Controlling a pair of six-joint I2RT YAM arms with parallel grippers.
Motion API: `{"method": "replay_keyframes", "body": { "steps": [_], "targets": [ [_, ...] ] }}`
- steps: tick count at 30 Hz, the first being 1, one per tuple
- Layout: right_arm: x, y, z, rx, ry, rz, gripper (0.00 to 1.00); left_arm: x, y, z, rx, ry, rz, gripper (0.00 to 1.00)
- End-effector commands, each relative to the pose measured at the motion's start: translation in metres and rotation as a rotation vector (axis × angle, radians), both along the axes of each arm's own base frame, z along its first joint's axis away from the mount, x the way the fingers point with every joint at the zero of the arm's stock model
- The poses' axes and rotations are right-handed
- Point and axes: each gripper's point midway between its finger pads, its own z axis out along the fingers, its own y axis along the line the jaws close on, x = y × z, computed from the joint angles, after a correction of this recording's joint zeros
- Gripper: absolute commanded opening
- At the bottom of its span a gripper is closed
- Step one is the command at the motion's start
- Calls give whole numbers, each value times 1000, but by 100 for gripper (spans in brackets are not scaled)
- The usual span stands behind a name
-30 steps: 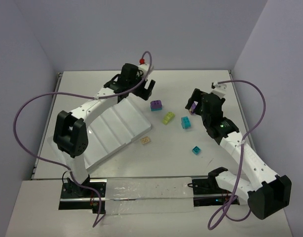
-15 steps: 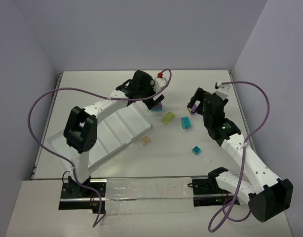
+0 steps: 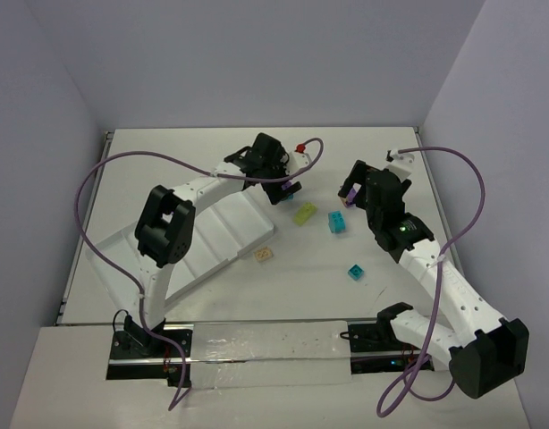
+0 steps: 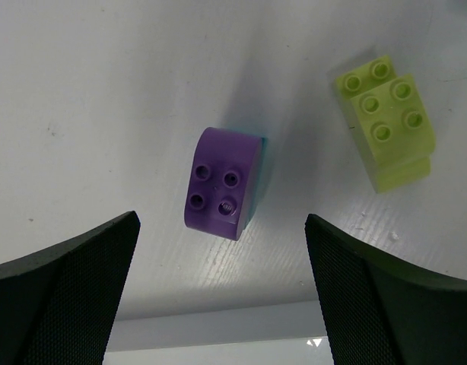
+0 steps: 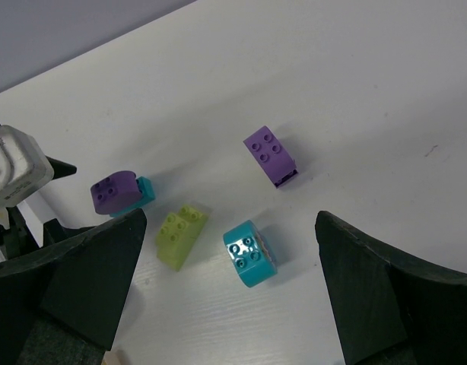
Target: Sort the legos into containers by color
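Loose legos lie on the white table. A purple brick stacked on a teal one (image 4: 222,182) sits right below my left gripper (image 4: 220,262), which hangs open over it, fingers on either side and not touching. From above, my left gripper (image 3: 283,183) half covers this brick (image 3: 291,190). To its right lie a lime brick (image 3: 305,213), a teal brick (image 3: 336,222) and a second purple brick (image 3: 350,198). My right gripper (image 5: 230,219) hangs open above the second purple brick, holding nothing. The white ridged tray (image 3: 212,237) lies at the left.
A small teal brick (image 3: 355,272) and a beige brick (image 3: 265,256) lie nearer the front. The tray's rim (image 4: 218,334) shows just behind my left fingers. Purple cables loop over both arms. Side walls close in the table.
My left arm has swung right from the tray's far end and now hangs over the purple-on-teal brick. The right arm has barely moved.
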Motion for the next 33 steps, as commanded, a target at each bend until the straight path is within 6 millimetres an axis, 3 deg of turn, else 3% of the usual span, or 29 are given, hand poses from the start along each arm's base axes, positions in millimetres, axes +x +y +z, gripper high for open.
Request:
{"method": "replay_keyframes", "body": {
  "steps": [1,11,16,17,22,26,28,31,33],
  "targets": [
    [3,-4,6,-5,-18,-26,100,5,-14,8,-27,-13,-38,95],
    [6,-5,9,-14,-17,-33,100,6,-17,-12,-22,14,-39,87],
    [7,-5,8,-16,-16,-35,100,9,-21,-9,-43,3,-37,79],
    [7,-5,8,-18,-14,-35,100,9,-21,-9,-43,4,-37,76],
    [9,-4,7,-14,-10,-35,100,11,-24,-8,-42,-2,-51,34],
    [9,-2,6,-9,-7,-29,100,8,-29,7,-70,6,-68,18],
    [10,0,6,-2,-6,-18,100,6,-31,18,-98,19,-69,14],
    [12,8,7,14,-8,17,100,1,-33,51,-162,24,-60,0],
    [13,14,11,30,-18,52,100,-3,-32,75,-221,28,-32,0]
  ]
}}
